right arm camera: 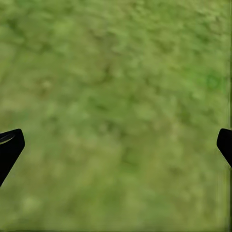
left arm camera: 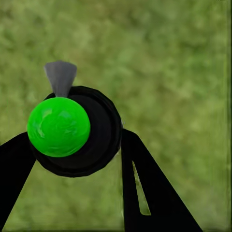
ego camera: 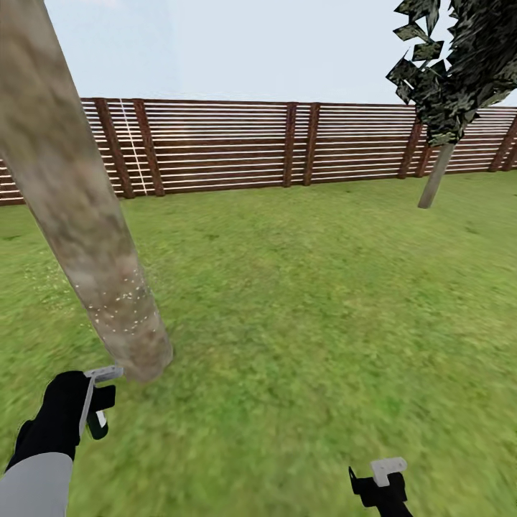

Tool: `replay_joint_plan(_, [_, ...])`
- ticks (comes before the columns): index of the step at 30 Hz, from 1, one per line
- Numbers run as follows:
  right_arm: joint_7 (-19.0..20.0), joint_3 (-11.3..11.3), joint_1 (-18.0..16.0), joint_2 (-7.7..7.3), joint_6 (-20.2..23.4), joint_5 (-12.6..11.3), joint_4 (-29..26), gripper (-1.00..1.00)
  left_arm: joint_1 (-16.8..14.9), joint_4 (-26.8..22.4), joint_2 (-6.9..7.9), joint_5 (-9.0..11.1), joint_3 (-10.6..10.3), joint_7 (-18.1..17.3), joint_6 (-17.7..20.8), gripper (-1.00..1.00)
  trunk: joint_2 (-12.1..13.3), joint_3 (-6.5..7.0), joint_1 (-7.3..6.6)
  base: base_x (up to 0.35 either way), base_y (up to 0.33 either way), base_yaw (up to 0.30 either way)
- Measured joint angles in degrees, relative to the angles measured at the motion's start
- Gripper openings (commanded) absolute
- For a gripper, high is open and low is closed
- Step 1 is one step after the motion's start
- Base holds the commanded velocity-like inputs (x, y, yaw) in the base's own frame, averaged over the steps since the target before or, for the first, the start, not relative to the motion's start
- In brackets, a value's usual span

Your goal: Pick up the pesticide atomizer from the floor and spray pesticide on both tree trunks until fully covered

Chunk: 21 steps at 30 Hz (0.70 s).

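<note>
Nowhere on the things in view is there a brand, label or line of writing to read.

The left tool (left arm camera: 72, 159) is closed on the pesticide atomizer (left arm camera: 72, 130): in the left wrist view its two black fingers (left arm camera: 145, 188) press against either side of a round black body topped by a glossy green ball, with a grey nozzle (left arm camera: 60, 77) jutting out past the far side of the body, over blurred lawn (left arm camera: 174, 72). In the head view the left tool (ego camera: 97, 402) sits at the end of a black and grey arm, and the atomizer there shows merely as a grey strip and a pale bit between the fingers; most of it is hidden by the tool itself. Just ahead of the left tool, almost touching its grey tip, stands the base of the near tree trunk (ego camera: 79, 215), a thick mottled grey-brown column leaning up out of the top edge, its crown cut off. Small white specks dot the lower trunk a little above the tool.

The right tool (right arm camera: 116, 145) is spread wide and holds nothing; in its wrist view just the two black fingertips (right arm camera: 10, 147) show at opposite edges, with grass between. In the head view the right tool (ego camera: 384, 485) is cut off by the bottom edge.

Far beyond the right tool, a second tree (ego camera: 438, 172) stands near the brown slat fence (ego camera: 230, 147), its dark ragged crown partly cropped.
</note>
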Motion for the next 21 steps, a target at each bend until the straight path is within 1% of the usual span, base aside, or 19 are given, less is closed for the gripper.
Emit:
replay_joint_plan(1, [-0.03,0.00,0.00,-0.01,-0.03,0.01,0.00,1.00,0.00,-0.01,-0.26,-0.17,-0.08,-0.13,-0.07,-1.00,0.00,0.00,0.00,-0.002,-0.006,0.002])
replay_joint_plan(3, [0.00,0.00,0.00,-0.02,-0.03,0.01,0.00,1.00,0.02,-0.03,-0.10,-0.33,-0.19,-0.51,-0.86,-1.00,0.00,0.00,0.00,-0.001,-0.002,0.001])
replay_joint_plan(4, [0.01,0.00,0.00,-0.02,-0.04,0.05,0.00,1.00,0.14,0.02,-0.07,-0.28,-0.19,-0.61,-3.39,-1.00,0.00,0.00,0.00,0.000,0.000,0.000])
replay_joint_plan(5, [0.09,0.04,0.00,-0.02,0.04,0.16,0.02,1.00,1.47,0.68,-0.22,-0.14,-0.23,-1.23,-10.96,-1.00,0.00,-0.01,0.00,-0.130,0.000,0.000])
replay_joint_plan(6, [0.26,0.11,0.00,-0.03,0.09,1.02,0.02,1.00,2.52,2.48,-0.30,0.13,-0.60,-4.54,-15.58,-1.00,0.00,-0.01,0.02,-0.230,0.000,0.000])
replay_joint_plan(7, [0.38,0.17,0.00,-0.02,0.11,2.29,0.01,1.00,2.86,3.97,-0.11,-0.14,-1.73,-7.59,-17.34,-1.00,0.00,-0.01,0.02,-0.293,0.000,0.000])
replay_joint_plan(8, [0.49,0.32,0.00,0.01,0.15,5.04,0.00,1.00,3.29,5.62,0.36,-0.21,-4.27,-11.54,-19.64,-1.00,0.00,-0.01,0.03,-0.314,0.000,0.000])
replay_joint_plan(9, [0.54,0.53,0.00,0.04,0.16,7.64,-0.04,1.00,3.99,6.68,1.00,-0.78,-6.10,-13.91,-22.42,-1.00,0.00,-0.01,0.03,-0.330,0.000,0.000])
replay_joint_plan(10, [1.27,0.78,0.00,0.06,0.25,12.63,-0.22,1.00,5.60,8.18,2.32,-0.84,-10.01,-17.30,-27.76,-1.00,0.00,-0.02,0.04,-0.333,0.000,0.000])
replay_joint_plan(11, [2.60,0.72,0.00,0.07,0.29,15.53,-0.38,1.00,6.52,9.38,3.16,-1.16,-12.87,-19.38,-30.29,-1.00,0.00,-0.01,0.04,-0.336,0.000,0.000])
replay_joint_plan(12, [6.11,0.97,0.00,0.08,0.29,18.88,-0.56,1.00,7.45,11.50,4.44,-2.36,-17.52,-21.50,-33.32,-1.00,0.00,-0.02,0.04,-0.336,0.000,0.000])
replay_joint_plan(13, [10.66,0.68,0.00,0.08,0.24,21.50,-1.25,1.00,7.93,14.55,5.30,-4.40,-21.97,-22.78,-37.28,-1.00,0.01,-0.01,0.04,-0.337,0.000,0.000])
replay_joint_plan(14, [13.69,0.38,-0.01,0.09,0.23,22.82,-2.82,1.00,8.07,17.17,5.60,-6.07,-24.56,-23.67,-40.50,-1.00,0.00,-0.01,0.04,-0.337,0.027,0.000])
replay_joint_plan(15, [16.42,0.04,-0.02,0.11,0.24,23.74,-5.47,1.00,8.08,20.30,5.73,-8.06,-26.49,-25.26,-43.82,-1.00,0.00,-0.01,0.04,-0.337,0.052,0.000])
replay_joint_plan(17, [21.88,0.59,-0.02,0.03,0.43,23.89,-10.69,1.00,8.08,24.75,5.79,-12.15,-29.12,-31.27,-48.50,-1.00,0.00,-0.01,0.03,-0.294,0.028,0.000])
replay_joint_plan(18, [25.14,0.76,-0.02,-0.02,0.51,24.81,-12.80,1.00,8.07,25.63,5.77,-14.29,-29.78,-34.69,-50.25,-1.00,0.00,-0.01,0.03,-0.154,0.010,0.000])
replay_joint_plan(19, [29.11,0.69,0.02,-0.06,0.60,26.45,-14.84,1.00,8.06,25.87,5.71,-16.10,-30.16,-37.84,-51.95,-1.00,0.00,0.00,0.01,-0.051,0.003,0.000])
replay_joint_plan(20, [35.57,0.50,0.05,-0.09,1.33,28.35,-17.94,1.00,8.06,25.83,5.55,-17.51,-30.49,-41.72,-53.70,-1.00,0.00,0.00,0.00,-0.021,0.001,0.000])
replay_joint_plan(21, [38.06,0.39,0.06,-0.09,2.31,29.01,-19.86,1.00,8.06,25.76,5.46,-17.99,-30.59,-43.34,-54.30,-1.00,0.00,0.00,0.00,-0.011,0.001,0.000])
